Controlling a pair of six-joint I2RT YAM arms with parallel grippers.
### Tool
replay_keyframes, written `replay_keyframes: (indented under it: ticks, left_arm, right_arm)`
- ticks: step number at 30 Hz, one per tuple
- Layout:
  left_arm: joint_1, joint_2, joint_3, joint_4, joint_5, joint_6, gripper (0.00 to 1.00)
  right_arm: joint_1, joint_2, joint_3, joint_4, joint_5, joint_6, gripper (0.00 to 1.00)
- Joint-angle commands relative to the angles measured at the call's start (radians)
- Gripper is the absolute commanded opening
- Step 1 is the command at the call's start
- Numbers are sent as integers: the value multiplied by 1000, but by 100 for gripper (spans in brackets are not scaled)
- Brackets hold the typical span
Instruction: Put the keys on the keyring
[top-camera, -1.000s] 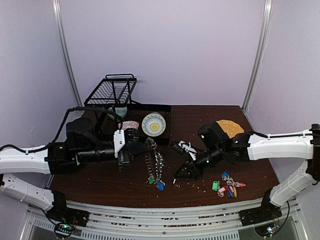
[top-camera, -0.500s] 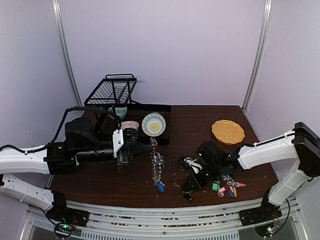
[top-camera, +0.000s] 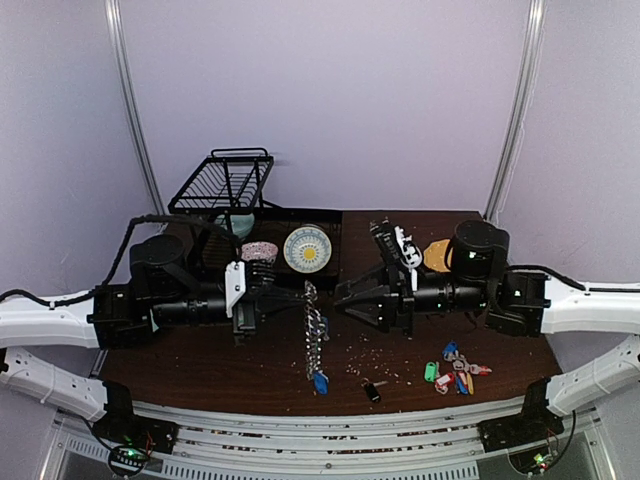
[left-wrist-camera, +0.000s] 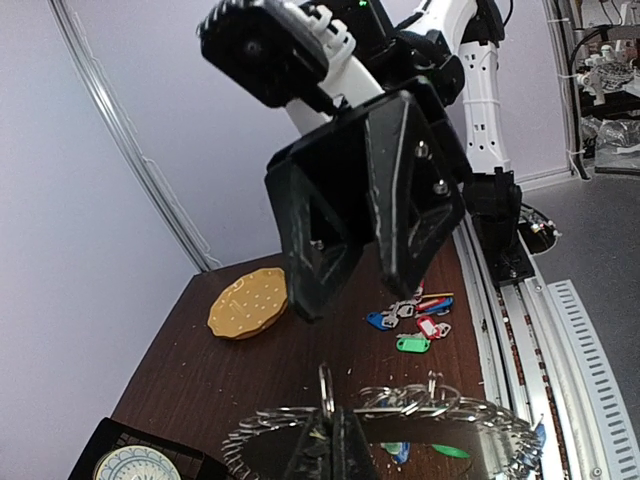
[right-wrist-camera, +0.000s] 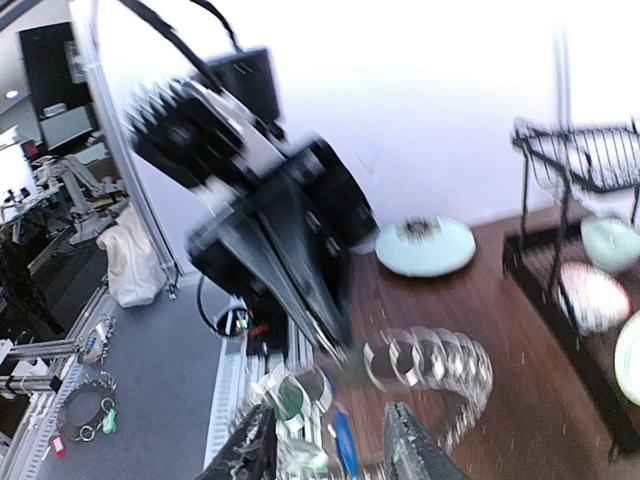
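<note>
Top external view, from the left: a black wire dish rack (top-camera: 228, 180) is seen at the back of the dark wooden table (top-camera: 200, 355). Beside it, a shallow black tray (top-camera: 330, 235) holds three things. A pale green bowl (top-camera: 240, 222) lies at the back of the tray, a speckled pinkish bowl (top-camera: 260, 250) in front of it, and a round glazed plate (top-camera: 306, 248) with a yellow centre to their right.

The left gripper (top-camera: 300, 297) is pressed together on the rim of the keyring (top-camera: 315, 335). This flat dark ring is held off the table and hangs edge-on, with small silver wire rings along its rim and a blue tag at its lowest point. In the left wrist view, green and blue tags are visible under it.

The right gripper (top-camera: 350, 300) is held level just beside the keyring without touching it. Its flat black triangular fingers are spread, with nothing between them.

A single key lies on the table near the front edge, below the right gripper; it is too small for detail to be made out. Pale crumbs are scattered around it.

Further right, a round yellow plate (top-camera: 436, 256) with a dotted surface is partly hidden by the right arm. A bunch of keys with blue, green, red and yellow plastic tags (top-camera: 456, 368) lies near the front right.
</note>
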Motion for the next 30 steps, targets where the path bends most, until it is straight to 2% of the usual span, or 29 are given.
replay_keyframes:
  ticks: [1,13,17,26,30]
  left_arm:
    - [-3,-29,-6,110,47,9,0]
    - [-3,-34,-13,114,77,10,0]
    - [-4,-35,-13,115,79,9,0]
    - [-4,-45,-17,124,79,6,0]
    - [-3,-46,-17,125,79,6,0]
  right_arm:
    - [34,39,14,219,-46,-132,37]
    - [44,138,93,202,-72,-214,20]
    - [45,149,110,161,-66,-224,10]
    - [44,142,123,97,-60,-243,11]
    - [45,144,127,85,-58,-239,4]
